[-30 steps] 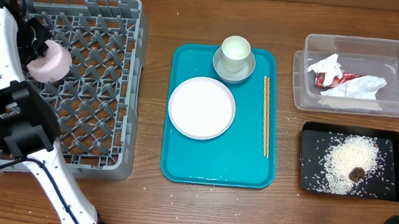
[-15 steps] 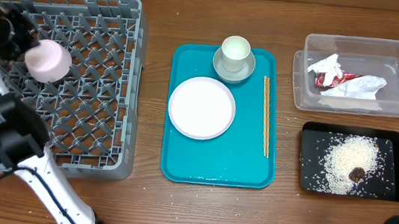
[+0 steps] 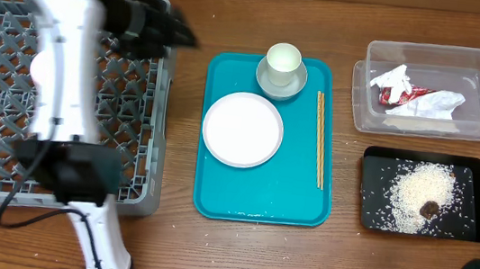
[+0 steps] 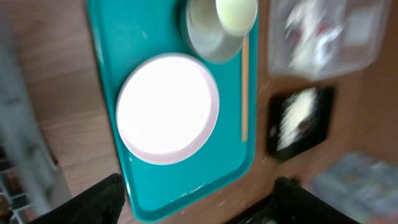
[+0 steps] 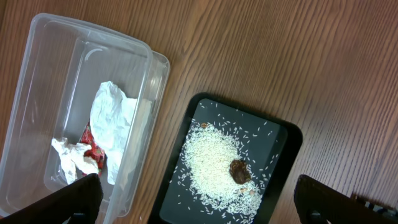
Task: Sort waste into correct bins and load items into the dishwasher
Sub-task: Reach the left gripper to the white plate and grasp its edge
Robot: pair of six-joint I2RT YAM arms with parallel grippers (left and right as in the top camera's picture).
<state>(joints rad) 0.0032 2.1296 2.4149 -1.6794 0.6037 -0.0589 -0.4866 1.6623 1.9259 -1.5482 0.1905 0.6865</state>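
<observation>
A teal tray (image 3: 260, 196) holds a white plate (image 3: 242, 129), a pale green cup (image 3: 283, 60) standing in a small bowl (image 3: 293, 84), and chopsticks (image 3: 320, 139). My left gripper (image 3: 166, 25) is blurred above the right edge of the grey dish rack (image 3: 135, 141), left of the tray. In the left wrist view the left gripper (image 4: 199, 190) is open and empty over the tray (image 4: 186, 180), with the plate (image 4: 168, 109) ahead. My right gripper (image 5: 199, 196) is open above the black tray of rice (image 5: 227, 165).
A clear bin (image 3: 435, 53) at the back right holds crumpled paper (image 3: 434, 104) and a red wrapper (image 3: 398, 95). The black tray (image 3: 479, 180) with rice sits in front of it. The white left arm (image 3: 66, 69) lies across the rack.
The left gripper has let go of the pink cup over the rack, opened, and swung right towards the teal tray. The right gripper has not moved.
</observation>
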